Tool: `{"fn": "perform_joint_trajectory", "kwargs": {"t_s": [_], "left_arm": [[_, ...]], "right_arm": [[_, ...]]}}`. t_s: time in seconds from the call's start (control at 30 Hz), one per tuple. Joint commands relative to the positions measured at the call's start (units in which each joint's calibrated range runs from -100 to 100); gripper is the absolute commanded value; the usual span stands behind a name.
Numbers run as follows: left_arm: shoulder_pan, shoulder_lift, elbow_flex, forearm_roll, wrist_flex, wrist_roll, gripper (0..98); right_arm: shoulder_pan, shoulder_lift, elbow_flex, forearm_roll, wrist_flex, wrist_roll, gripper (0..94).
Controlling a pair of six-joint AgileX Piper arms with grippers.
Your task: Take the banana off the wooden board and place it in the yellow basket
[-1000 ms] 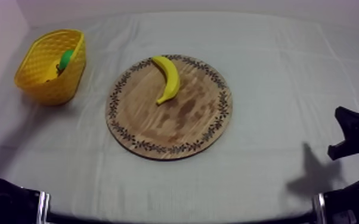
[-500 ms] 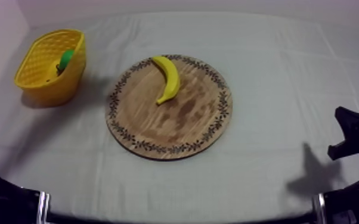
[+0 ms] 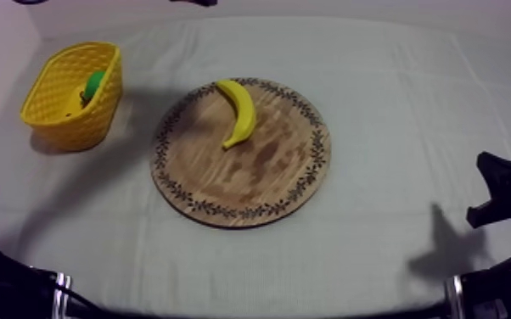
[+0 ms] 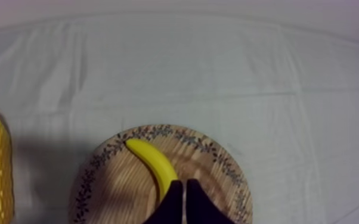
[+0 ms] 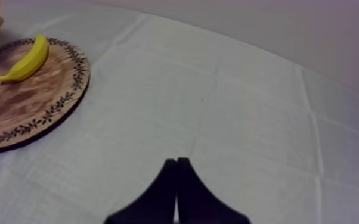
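Approach looks to be the step in hand: the left gripper point(image 4: 183, 187), clenched on nothing, hangs over the wooden board point(image 3: 259, 182) with the banana point(image 3: 240, 110) lying on the board just beyond its tips and the yellow basket point(image 3: 65, 119) well off to its side. The next move likely calls for parting the fingers and lowering astride the banana's middle. I count one banana, one board and one basket with a green thing point(image 3: 94, 84) inside, while the right gripper point(image 5: 177, 164), also clenched empty, sits over bare bench point(image 3: 412, 102), well apart from the board.
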Motion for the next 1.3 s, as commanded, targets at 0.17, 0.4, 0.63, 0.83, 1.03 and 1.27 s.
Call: {"fn": "perform_joint_trajectory", "kwargs": {"t_s": [0.17, 0.4, 0.63, 0.83, 1.03, 1.27], "left_arm": [[0.27, 2.21, -1.71, -0.77, -0.64, -1.98, 0.0], [0.24, 3.06, -2.12, -1.52, -0.94, -0.77, 7.1], [0.04, 3.36, -0.68, -0.17, 1.71, 1.55, 57.9], [-0.14, 3.64, 1.07, 1.10, 3.19, 0.12, 81.1], [-0.21, 4.53, 1.51, 1.96, 4.41, 0.14, 85.5], [0.26, 8.30, 2.35, 2.59, 4.38, 2.26, 85.0]], "right_arm": [[0.00, 0.00, -0.03, 0.00, 0.00, -0.01, 0.3], [0.00, 0.00, -0.03, 0.00, 0.00, -0.01, 0.3], [0.00, 0.00, -0.03, 0.00, 0.00, -0.01, 0.3], [0.00, 0.00, -0.03, 0.00, 0.00, -0.01, 0.3], [0.00, 0.00, -0.03, 0.00, 0.00, -0.01, 0.3], [0.00, 0.00, -0.03, 0.00, 0.00, -0.01, 0.3]]}}
